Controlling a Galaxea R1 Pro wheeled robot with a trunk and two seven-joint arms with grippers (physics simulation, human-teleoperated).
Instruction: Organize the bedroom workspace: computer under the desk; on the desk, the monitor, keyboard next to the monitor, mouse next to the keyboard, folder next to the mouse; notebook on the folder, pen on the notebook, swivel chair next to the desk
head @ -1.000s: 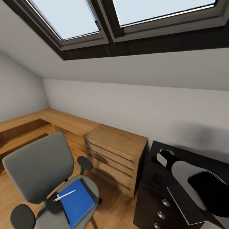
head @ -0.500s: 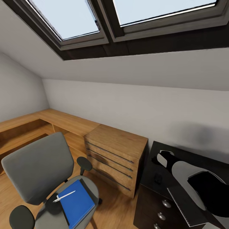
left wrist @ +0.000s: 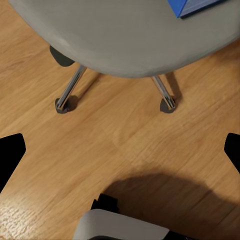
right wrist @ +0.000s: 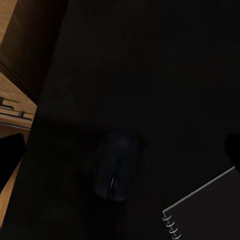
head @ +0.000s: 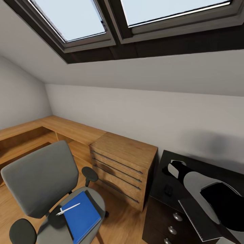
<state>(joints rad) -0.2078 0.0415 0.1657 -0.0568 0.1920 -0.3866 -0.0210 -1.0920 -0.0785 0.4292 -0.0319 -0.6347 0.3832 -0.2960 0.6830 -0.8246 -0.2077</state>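
Below the right jaws, mouse (right wrist: 116, 170).

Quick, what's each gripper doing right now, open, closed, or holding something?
Left gripper: open, holding nothing, above the floor beside the swivel chair.
Right gripper: open, holding nothing, over the mouse.

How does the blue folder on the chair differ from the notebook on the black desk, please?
The folder is bright blue, while the notebook has a dark cover. The folder lies on the chair seat, the notebook on the desk, near the mouse. A pen rests on the folder; no pen shows on the notebook's visible part. Both are flat, rectangular and lying flat.
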